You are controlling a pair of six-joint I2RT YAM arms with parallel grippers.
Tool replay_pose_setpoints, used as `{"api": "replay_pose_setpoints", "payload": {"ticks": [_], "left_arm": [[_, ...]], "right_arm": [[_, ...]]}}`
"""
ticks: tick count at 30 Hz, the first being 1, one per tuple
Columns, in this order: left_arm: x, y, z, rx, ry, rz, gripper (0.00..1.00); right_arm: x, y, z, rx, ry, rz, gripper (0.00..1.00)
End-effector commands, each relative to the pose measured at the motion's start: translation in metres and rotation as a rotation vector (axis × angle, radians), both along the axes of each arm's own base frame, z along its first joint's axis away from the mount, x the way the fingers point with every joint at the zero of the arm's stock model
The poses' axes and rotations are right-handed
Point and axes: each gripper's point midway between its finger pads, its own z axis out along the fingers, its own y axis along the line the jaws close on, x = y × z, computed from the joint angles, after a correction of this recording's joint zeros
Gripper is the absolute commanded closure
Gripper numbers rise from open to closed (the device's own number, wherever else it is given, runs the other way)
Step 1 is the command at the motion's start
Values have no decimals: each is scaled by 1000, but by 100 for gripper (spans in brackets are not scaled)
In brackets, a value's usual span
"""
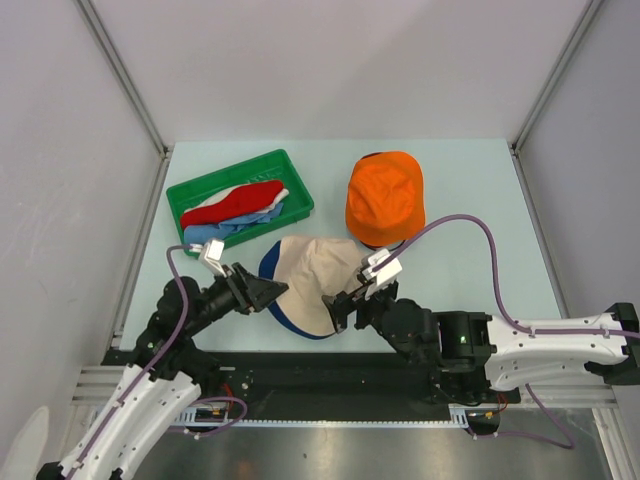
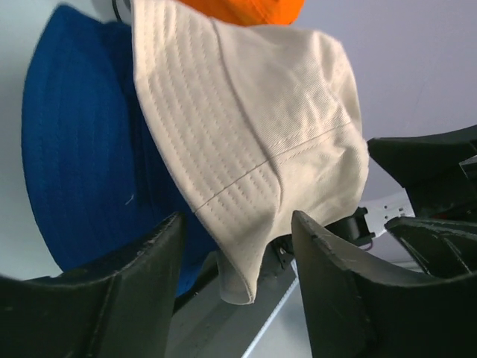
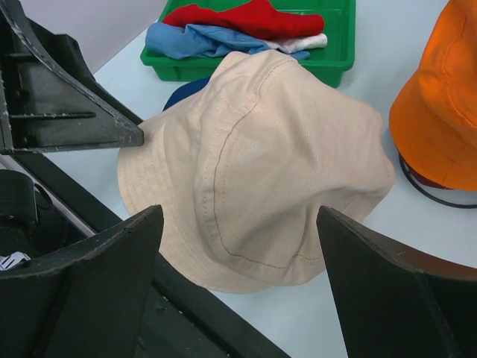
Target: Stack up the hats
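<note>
A beige hat (image 1: 318, 275) lies on a navy hat (image 1: 272, 262) at the table's near middle. My left gripper (image 1: 277, 291) is open at their left edge. In the left wrist view (image 2: 237, 224) the brim of the beige hat (image 2: 253, 127) hangs between its fingers, with the navy hat (image 2: 74, 164) behind. My right gripper (image 1: 343, 308) is open at the beige hat's near right edge. In the right wrist view (image 3: 238, 216) the beige hat (image 3: 276, 164) lies just beyond its fingers. An orange hat (image 1: 385, 198) sits at the back right.
A green tray (image 1: 296, 180) at the back left holds a red hat (image 1: 232, 205), a light blue hat (image 1: 240, 224) and a white one (image 3: 309, 41). A black wire frame (image 3: 428, 190) shows under the orange hat. Aluminium posts and grey walls border the table.
</note>
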Motion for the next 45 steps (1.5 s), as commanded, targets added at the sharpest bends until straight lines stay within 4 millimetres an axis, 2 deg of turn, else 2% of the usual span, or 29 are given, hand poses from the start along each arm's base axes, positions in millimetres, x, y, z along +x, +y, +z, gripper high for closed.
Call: {"api": "replay_pose_setpoints", "payload": {"ticks": [1, 3, 4, 6, 7, 9, 10, 14, 18, 19, 20, 22, 26, 28, 32, 38, 43, 45], "left_arm": [[-4, -7, 5, -68, 13, -36, 40], [-4, -9, 3, -73, 18, -43, 44], [-3, -10, -1, -77, 25, -43, 56], [-1, -9, 3, -101, 9, -27, 75], [5, -4, 3, -89, -1, 15, 90], [11, 3, -1, -54, 10, 65, 98], [14, 6, 1, -31, -5, 85, 100], [26, 12, -12, 33, 15, 135, 100], [34, 10, -14, 53, 14, 145, 100], [36, 11, -15, 60, 10, 151, 100], [38, 12, -15, 69, 7, 161, 100], [41, 12, -16, 90, 5, 161, 100], [47, 14, -22, 122, 12, 175, 100], [52, 17, -28, 149, 16, 196, 100], [61, 20, -39, 190, 29, 221, 100], [73, 33, -73, 296, 88, 282, 100], [78, 38, -91, 329, 119, 303, 100], [79, 35, -90, 333, 113, 291, 100]], "right_arm": [[4, -1, 30, 73, -12, -38, 11], [5, 0, 31, 70, -17, -40, 11], [5, 1, 32, 70, -19, -35, 11], [7, 1, 34, 68, -23, -35, 11], [7, 2, 34, 66, -24, -32, 11], [9, 3, 36, 64, -26, -31, 11], [10, 4, 38, 65, -28, -32, 11], [18, 10, 39, 62, -33, -26, 10], [33, 21, 37, 63, -29, 5, 10], [44, 18, 36, 60, -27, -14, 10], [46, 26, 32, 52, -18, 15, 10], [57, 29, 28, 45, -8, 15, 10], [64, 43, 14, 23, 29, 47, 10], [67, 49, -1, 15, 73, 50, 10], [80, 47, -23, 11, 145, 39, 10], [86, 44, -41, -15, 201, 55, 8], [92, 42, -49, -36, 221, 54, 5], [93, 42, -49, -41, 222, 60, 5]]}}
